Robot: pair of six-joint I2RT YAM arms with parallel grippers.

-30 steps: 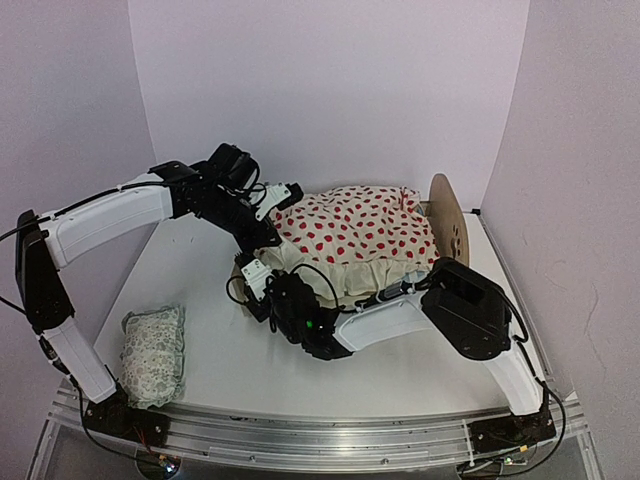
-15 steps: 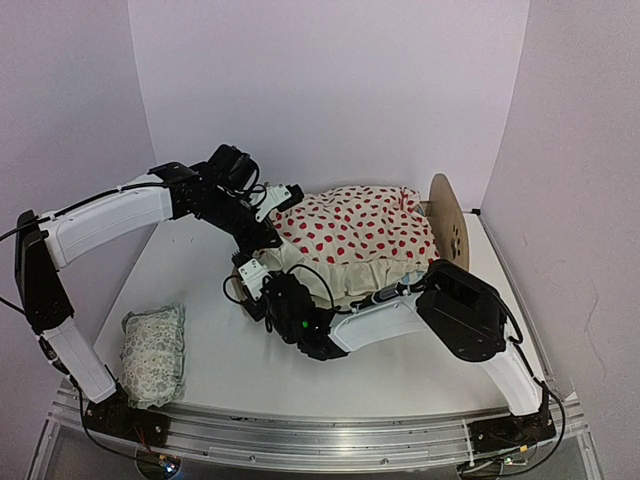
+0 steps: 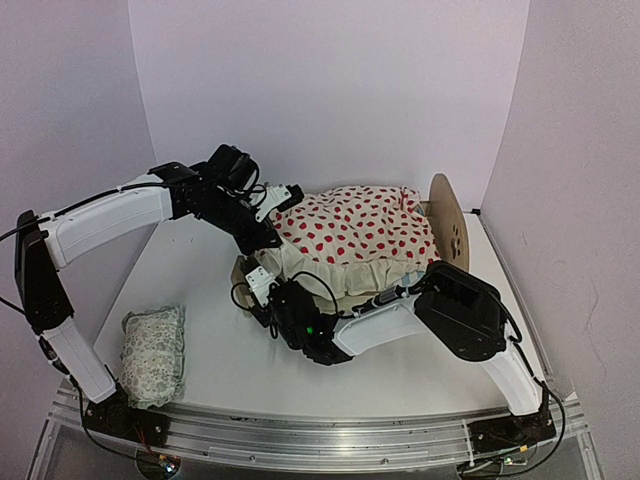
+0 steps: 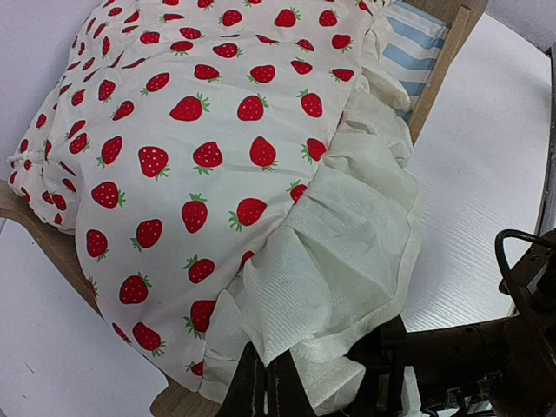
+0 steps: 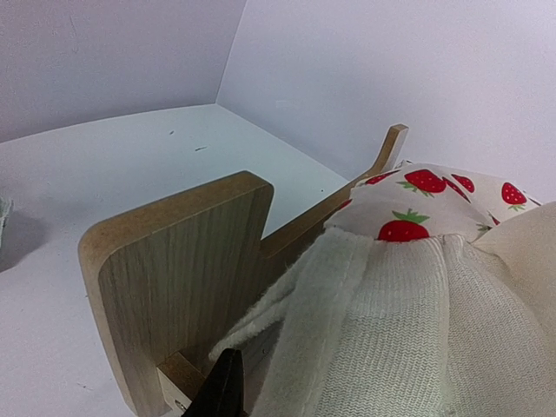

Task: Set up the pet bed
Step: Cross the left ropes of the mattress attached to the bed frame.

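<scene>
The pet bed [image 3: 452, 232] stands on the counter [image 3: 190, 270], stretching away from both sets of jaws. Its pale plywood frame is mostly buried under a ruffled strawberry-print blanket [image 3: 355, 232], with a strip of blue-striped mattress [image 4: 408, 43] peeking out. The left jaws are closed tight, pinching the blanket's ruffle. The footboard [image 5: 182, 278] stands just ahead of the right jaws, but I cannot tell how wide they are.

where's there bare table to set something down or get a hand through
Bare table lies between the pillow and the right arm, running along the near edge. Left of the bed, under the left arm, is bare too. Crowded: the bed's foot, where the left gripper and right gripper sit at the blanket.
</scene>
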